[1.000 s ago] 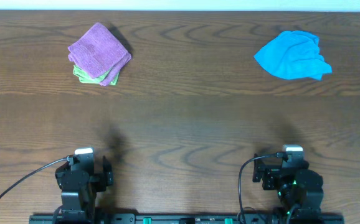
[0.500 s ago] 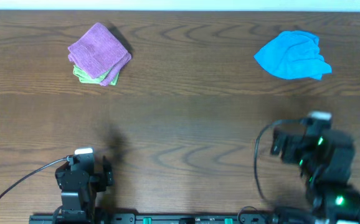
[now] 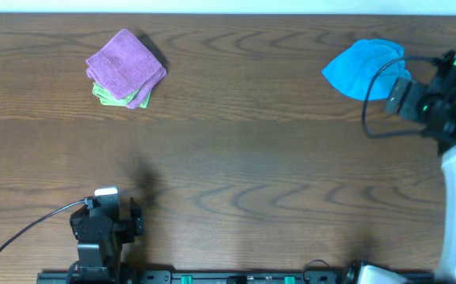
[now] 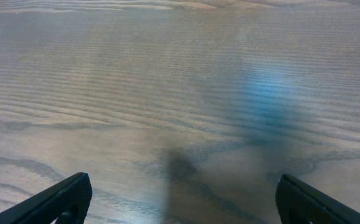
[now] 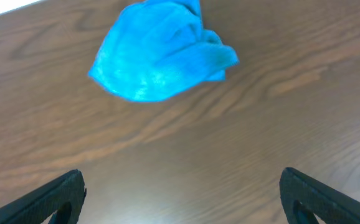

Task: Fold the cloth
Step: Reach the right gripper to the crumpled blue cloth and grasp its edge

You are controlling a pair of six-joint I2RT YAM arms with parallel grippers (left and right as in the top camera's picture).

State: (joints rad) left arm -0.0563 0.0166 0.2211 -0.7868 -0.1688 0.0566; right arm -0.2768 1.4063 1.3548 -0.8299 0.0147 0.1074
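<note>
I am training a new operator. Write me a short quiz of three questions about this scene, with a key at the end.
1. True or false: the right end effector is shut on the blue cloth.
2. Multiple choice: the blue cloth lies (A) folded flat in a neat square, (B) crumpled in a loose heap, (C) rolled into a tube.
3. Which thing lies on top of the green cloth?

Key
1. False: it is open, and the cloth lies apart from it.
2. B.
3. The purple cloth.
</note>
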